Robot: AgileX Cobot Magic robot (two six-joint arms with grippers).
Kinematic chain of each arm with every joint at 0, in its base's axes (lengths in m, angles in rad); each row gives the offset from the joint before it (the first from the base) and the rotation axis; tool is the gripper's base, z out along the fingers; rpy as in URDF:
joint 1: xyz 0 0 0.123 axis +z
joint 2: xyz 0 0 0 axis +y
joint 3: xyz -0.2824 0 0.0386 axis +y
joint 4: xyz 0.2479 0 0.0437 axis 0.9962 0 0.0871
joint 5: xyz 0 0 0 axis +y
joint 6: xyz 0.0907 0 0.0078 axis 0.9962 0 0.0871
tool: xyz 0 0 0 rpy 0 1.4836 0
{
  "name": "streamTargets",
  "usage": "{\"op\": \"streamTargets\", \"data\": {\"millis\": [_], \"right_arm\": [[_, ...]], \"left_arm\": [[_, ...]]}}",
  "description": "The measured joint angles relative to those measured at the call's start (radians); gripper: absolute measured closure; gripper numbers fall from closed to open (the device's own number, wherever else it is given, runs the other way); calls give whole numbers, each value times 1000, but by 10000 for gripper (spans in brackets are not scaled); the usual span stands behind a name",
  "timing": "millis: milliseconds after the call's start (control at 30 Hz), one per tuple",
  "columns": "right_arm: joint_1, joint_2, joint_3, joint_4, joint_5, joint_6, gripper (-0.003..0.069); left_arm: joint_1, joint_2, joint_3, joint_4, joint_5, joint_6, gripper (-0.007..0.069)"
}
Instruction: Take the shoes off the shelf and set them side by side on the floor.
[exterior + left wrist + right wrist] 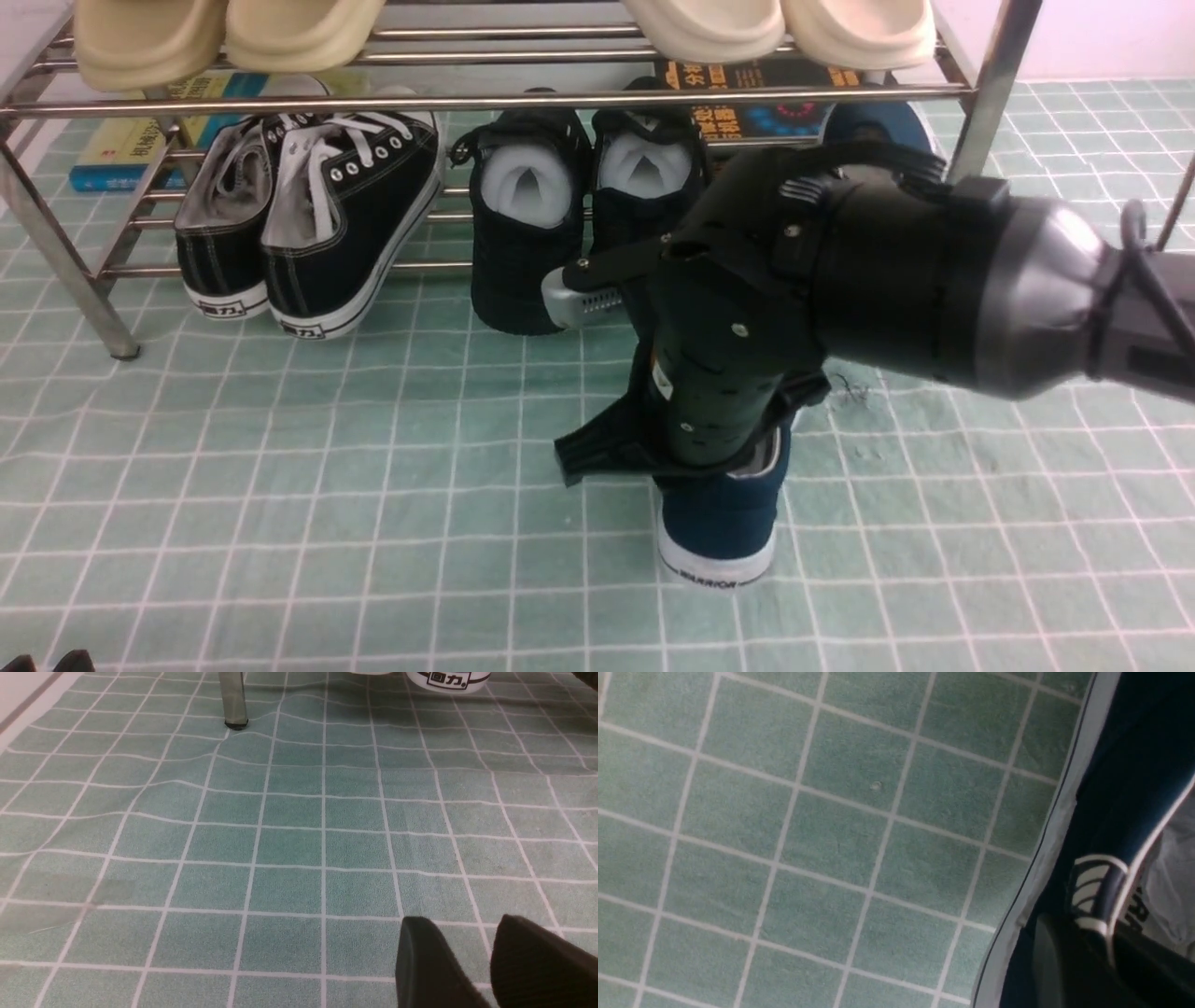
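One navy slip-on shoe (719, 523) hangs just above the pale green gridded floor (373, 467), its white "WARRIOR" heel facing me. My right gripper (719, 457) holds it from above. In the right wrist view the gripper (1101, 947) is shut on the shoe's side wall (1134, 765), with one finger outside and one inside. The other navy shoe (896, 121) shows partly behind the arm on the lower tier of the silver shelf (467, 100). My left gripper (472, 938) hovers low over bare floor (280, 835) at the near left, open and holding nothing.
Black lace-up sneakers (308, 224) and all-black shoes (532, 233) sit on the lower tier. Beige slippers (224, 33) and white slippers (775, 28) sit on top. Books (121, 154) lie behind the shelf. A shelf leg (93, 299) stands at the left.
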Motion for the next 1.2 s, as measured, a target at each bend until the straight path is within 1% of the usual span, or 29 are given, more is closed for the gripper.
{"op": "streamTargets", "data": {"millis": [67, 133, 167, 200, 300, 367, 400, 433, 467, 533, 567, 600, 633, 667, 700, 733, 800, 867, 933, 1033, 1067, 1133, 1167, 1200], "right_arm": [[0, 7, 0, 10, -2, 3, 573], [0, 12, 0, 45, 12, 3, 498], [0, 12, -1, 52, 14, 0, 482], [0, 10, -10, 86, 44, -20, 410], [0, -8, -52, 130, 143, -106, 295], [0, -28, -94, 132, 208, -168, 253], [0, -38, -116, 128, 225, -194, 252], [-7, -51, -149, 119, 237, -220, 263], [-16, -64, -173, 116, 242, -242, 289], [-58, -85, -214, 105, 245, -268, 401], [-73, -89, -228, 99, 245, -271, 440], [-102, -90, -242, 87, 247, -272, 510], [-109, -90, -244, 85, 247, -272, 525], [-168, -89, -252, 54, 248, -272, 631], [-202, -87, -253, 39, 250, -272, 659], [-234, -84, -253, 28, 252, -272, 668], [-288, -74, -253, 14, 231, -272, 664], [-336, -57, -253, 4, 186, -272, 641], [-368, -34, -253, -4, 142, -272, 592], [-399, 1, -253, -16, 77, -272, 483], [-410, 19, -253, -28, 51, -272, 429], [-424, 50, -253, -55, 1, -272, 347], [-431, 65, -253, -67, -24, -272, 312], [-434, 76, -253, -73, -41, -272, 293]], "left_arm": [[0, 0, 0, 0, 0, 0, 382], [0, 0, 0, 0, 0, 0, 382], [0, 0, 0, 0, 0, 0, 382], [0, 0, 0, 0, 0, 0, 382], [0, 0, 0, 0, 0, 0, 382], [0, 0, 0, 0, 0, 0, 382], [0, 0, 0, 0, 0, 0, 382], [0, 0, 0, 0, 0, 0, 382], [0, 0, 0, 0, 0, 0, 382], [0, 0, 0, 0, 0, 0, 382], [0, 0, 0, 0, 0, 0, 382], [0, 0, 0, 0, 0, 0, 382], [0, 0, 0, 0, 0, 0, 382], [0, 0, 0, 0, 0, 0, 382], [0, 0, 0, 0, 0, 0, 382], [0, 0, 0, 0, 0, 0, 382], [0, 0, 0, 0, 0, 0, 382], [0, 0, 0, 0, 0, 0, 382], [0, 0, 0, 0, 0, 0, 382], [0, 0, 0, 0, 0, 0, 382], [0, 0, 0, 0, 0, 0, 382], [0, 0, 0, 0, 0, 0, 382], [0, 0, 0, 0, 0, 0, 382], [0, 0, 0, 0, 0, 0, 382]]}}
